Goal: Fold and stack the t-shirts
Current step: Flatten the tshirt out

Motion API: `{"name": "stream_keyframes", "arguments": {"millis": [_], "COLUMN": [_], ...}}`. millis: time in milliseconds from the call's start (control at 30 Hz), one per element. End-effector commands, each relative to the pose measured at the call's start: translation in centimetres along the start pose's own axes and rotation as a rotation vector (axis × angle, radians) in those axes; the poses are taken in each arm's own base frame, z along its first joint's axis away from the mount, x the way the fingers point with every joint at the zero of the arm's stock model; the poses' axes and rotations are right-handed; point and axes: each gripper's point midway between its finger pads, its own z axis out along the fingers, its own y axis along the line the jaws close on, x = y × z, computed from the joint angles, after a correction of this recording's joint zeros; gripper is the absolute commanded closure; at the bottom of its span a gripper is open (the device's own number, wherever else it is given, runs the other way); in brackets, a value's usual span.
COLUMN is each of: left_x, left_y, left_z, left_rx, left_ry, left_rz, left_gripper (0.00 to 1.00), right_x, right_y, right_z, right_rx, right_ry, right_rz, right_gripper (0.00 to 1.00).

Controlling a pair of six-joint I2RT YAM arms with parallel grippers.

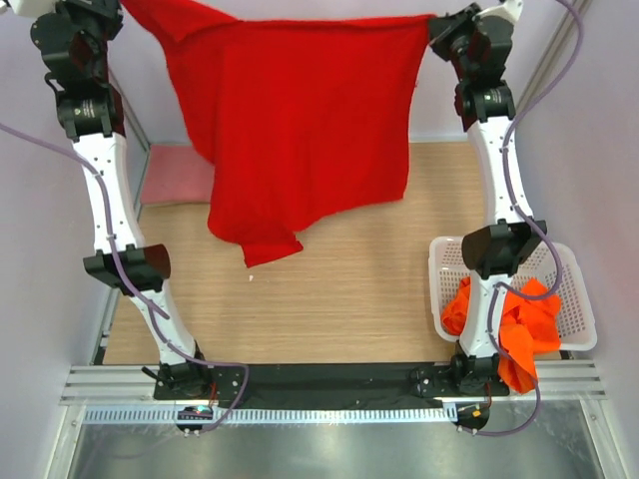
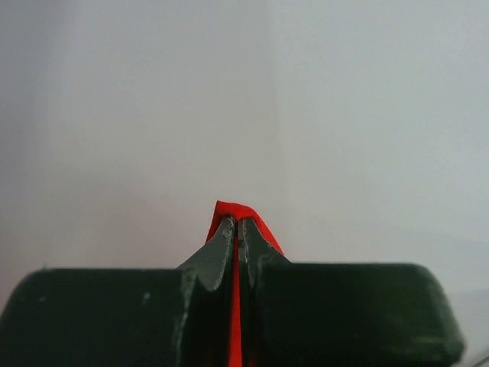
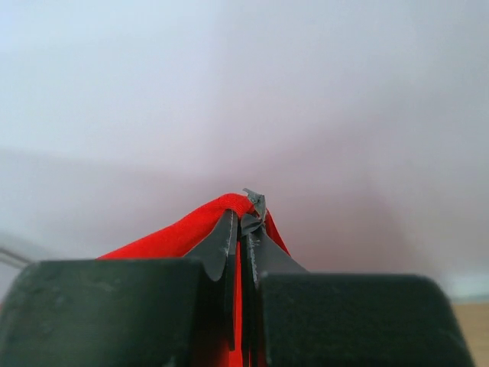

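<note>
Left pincer (image 2: 235,223) pinching one top corner of red t-shirt (image 1: 300,130), right pincer (image 3: 243,218) pinching the other; shirt hanging spread between them above table (image 1: 379,289); pink t-shirt (image 1: 172,175) lying flat at far left; orange t-shirts (image 1: 519,329) sitting crumpled in basket (image 1: 579,289)

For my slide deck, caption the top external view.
Left fingers and right fingers hold a bright red cloth t-shirt spread above the wooden table.

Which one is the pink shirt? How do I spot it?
Start at the wooden table, then go to its far left corner. The salmon pink cloth shirt lies flat there, partly behind the hanging bright red cloth shirt. It alone is pale and flat; the orange cloth shirts are crumpled.
</note>
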Motion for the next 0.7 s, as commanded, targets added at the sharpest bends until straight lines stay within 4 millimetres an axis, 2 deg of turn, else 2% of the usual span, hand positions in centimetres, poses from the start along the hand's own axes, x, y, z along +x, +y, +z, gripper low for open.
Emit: {"name": "stream_keyframes", "arguments": {"millis": [0,67,133,167,233,300,333,367,400,467,500,567,600,633,667], "left_x": [-8.4,-9.6,-10.5,-10.3,-10.6,-10.4,-10.4,-10.9,-11.0,-10.9,-11.1,-11.5,-12.5,-12.7,-13.1], "left_y": [-4.9,-5.5,-6.8,-6.5,-7.2,-7.5,-7.8,-8.7,-8.7,-9.3,-9.7,-9.7,-10.8,-10.0,-10.2], "left_z": [-0.9,-1.4,-2.2,-2.1,-2.7,-3.1,-3.4,-4.2,-4.6,-5.5,-6.4,-7.5,-8.9,-9.0,-9.6], "left_rx": [0.15,0.173,0.202,0.199,0.21,0.223,0.235,0.252,0.243,0.25,0.246,0.227,0.24,0.215,0.21], "left_ry": [-0.271,-0.301,-0.314,-0.304,-0.293,-0.259,-0.241,-0.239,-0.223,-0.193,-0.186,-0.179,-0.187,-0.185,-0.188], "left_rz": [-0.093,-0.13,-0.146,-0.15,-0.149,-0.142,-0.139,-0.132,-0.124,-0.099,-0.093,-0.079,-0.069,-0.067,-0.065], "left_gripper": [1.0,1.0,0.99,1.0,0.99,1.0,1.0,1.0,1.0,1.0,1.0,1.0,1.0,1.0,1.0], "right_x": [-12.2,-13.4,-13.3,-13.3,-11.6,-11.6,-10.0,-9.5,-9.7,-7.7,-7.6,-7.8,-8.0,-8.4,-9.0], "right_y": [3.7,3.6,3.7,3.9,3.1,3.2,2.9,2.9,3.4,2.6,2.7,2.9,3.2,3.6,4.2], "right_z": [-2.7,-3.1,-3.4,-3.9,-3.8,-4.6,-4.6,-4.8,-5.6,-5.8,-6.2,-7.4,-7.7,-8.4,-8.9], "right_rx": [-0.085,-0.105,-0.112,-0.111,-0.089,-0.08,-0.087,-0.083,-0.089,-0.078,-0.081,-0.074,-0.077,-0.079,-0.09], "right_ry": [-0.332,-0.353,-0.333,-0.32,-0.263,-0.25,-0.177,-0.155,-0.144,-0.08,-0.071,-0.067,-0.067,-0.067,-0.075], "right_rz": [0.065,0.099,0.103,0.097,0.09,0.079,0.068,0.055,0.053,0.057,0.053,0.053,0.052,0.051,0.051], "right_gripper": [0.98,0.98,0.98,0.99,0.98,0.98,0.99,0.99,0.98,0.98,0.98,0.98,0.98,0.99,0.98]}}
